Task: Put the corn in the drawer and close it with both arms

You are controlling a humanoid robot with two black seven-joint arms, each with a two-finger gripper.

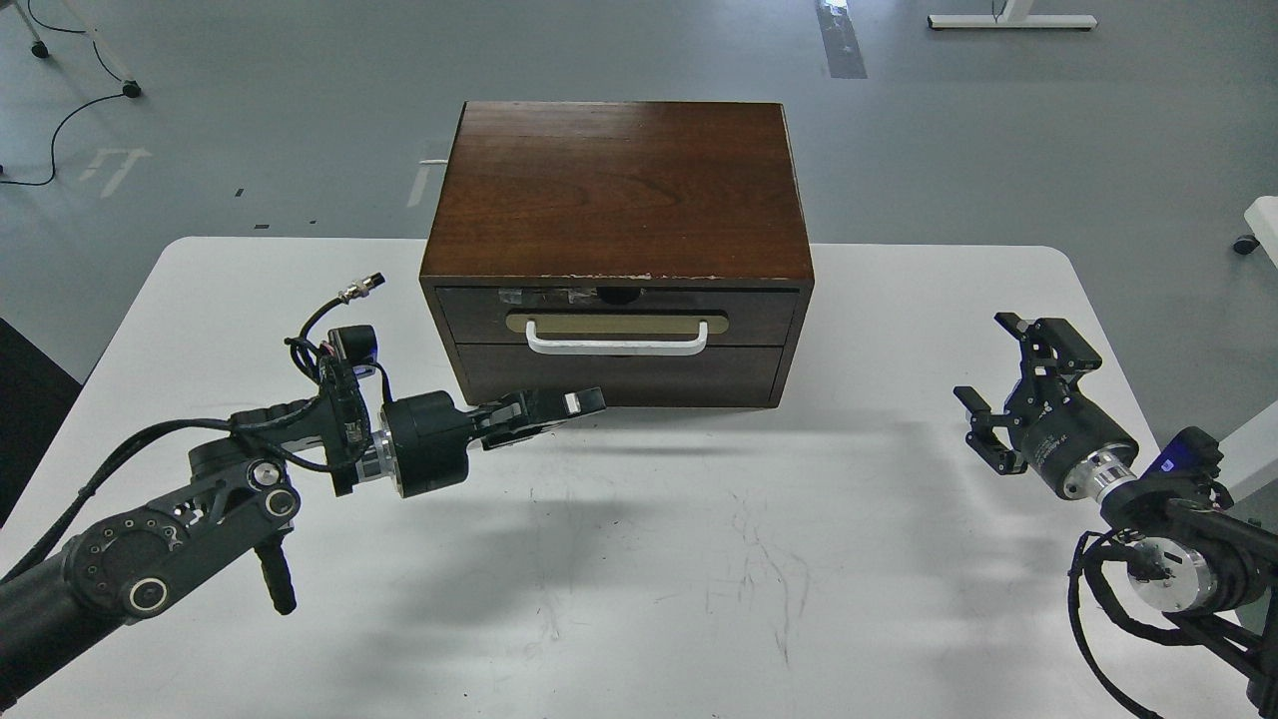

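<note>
A dark brown wooden cabinet point(617, 190) stands at the upper centre of the frame, on the far part of a white table point(639, 559). Its drawer point(617, 316), the upper of two dark front panels, sits flush with the cabinet face, with a white bar handle point(617, 342) on a beige plate. The corn is nowhere in view. The left gripper point(559, 407) comes in from the lower left and lies nearly level, its tips just in front of the lower left of the cabinet, below the handle; its fingers look drawn together with nothing between them. Whether it touches the panel I cannot tell. The right gripper point(988, 379) hangs over the right side of the table, well apart from the cabinet, with its fingers spread wide and nothing held.
</note>
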